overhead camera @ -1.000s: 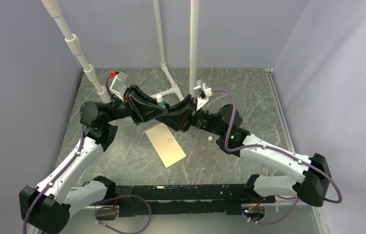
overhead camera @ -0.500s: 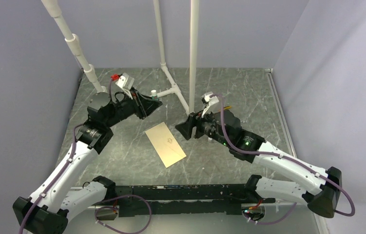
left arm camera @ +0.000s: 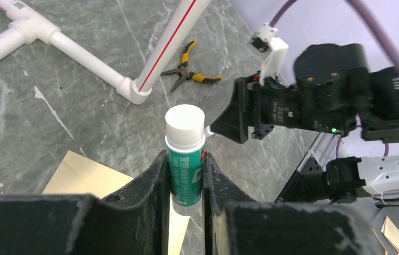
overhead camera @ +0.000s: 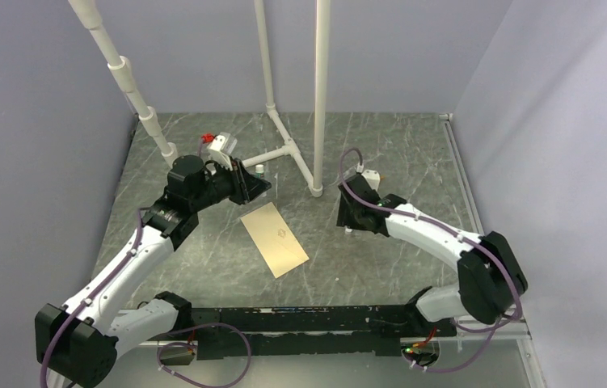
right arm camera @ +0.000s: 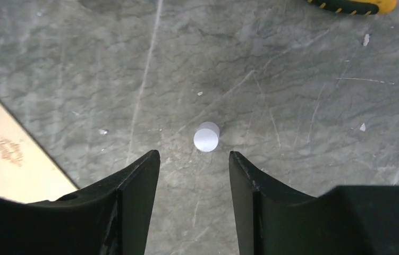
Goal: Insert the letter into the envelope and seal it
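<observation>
The tan envelope (overhead camera: 274, 239) lies flat on the grey marbled table, one corner toward the arms; its edge also shows in the left wrist view (left arm camera: 88, 172) and the right wrist view (right arm camera: 6, 154). The letter is not in view. My left gripper (overhead camera: 261, 183) (left arm camera: 185, 162) hovers just past the envelope's far corner, shut on an upright green glue stick (left arm camera: 185, 159) with a white top. My right gripper (overhead camera: 347, 220) (right arm camera: 194, 154) points down at the table to the right of the envelope, open and empty. A small white cylinder (right arm camera: 206, 137) stands on the table just beyond its fingertips.
A white PVC pipe frame (overhead camera: 288, 149) with upright posts stands on the back half of the table. Yellow-handled pliers (left arm camera: 189, 74) lie beyond the pipe foot. Grey walls close in the left, back and right sides.
The two grippers were together at the glue stick; they have parted. The right gripper let go, opened and swung right and down over the small white cylinder. The left keeps the glue stick.
</observation>
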`<state>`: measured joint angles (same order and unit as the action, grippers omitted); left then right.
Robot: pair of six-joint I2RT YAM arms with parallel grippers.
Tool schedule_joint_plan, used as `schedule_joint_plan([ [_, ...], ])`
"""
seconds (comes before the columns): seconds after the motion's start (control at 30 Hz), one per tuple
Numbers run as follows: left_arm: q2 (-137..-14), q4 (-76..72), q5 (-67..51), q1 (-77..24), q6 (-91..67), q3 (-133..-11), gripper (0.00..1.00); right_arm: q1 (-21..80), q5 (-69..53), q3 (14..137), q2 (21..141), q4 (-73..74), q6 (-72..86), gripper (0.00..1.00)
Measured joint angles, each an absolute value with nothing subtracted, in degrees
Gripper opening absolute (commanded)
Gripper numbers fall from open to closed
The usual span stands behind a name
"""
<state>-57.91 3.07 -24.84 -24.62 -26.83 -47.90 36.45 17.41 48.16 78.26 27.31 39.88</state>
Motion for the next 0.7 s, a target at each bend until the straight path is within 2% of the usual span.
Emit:
schedule_joint_plan([
  [0.3,-58.02,0.84,-27.11,-24.62,-27.31,-47.9,0.02,35.31,17.45,48.53,88.77,27.09,40.29,0.39],
  [0.6,-58.02,0.21,-27.81,-24.62,-27.7,-47.77,0.02,35.29,17.54,49.41,90.13,26.94,40.27,0.38],
  [0.67,-58.02,0.21,-27.97,-24.62,-27.7,-47.77,0.02,35.29,17.54,49.76,90.45,26.92,40.18,0.3],
  [0.7,-58.02,0.21,-28.08,-24.62,-27.7,-47.77,0.02,35.29,17.54,49.84,90.56,26.89,40.12,0.22],
])
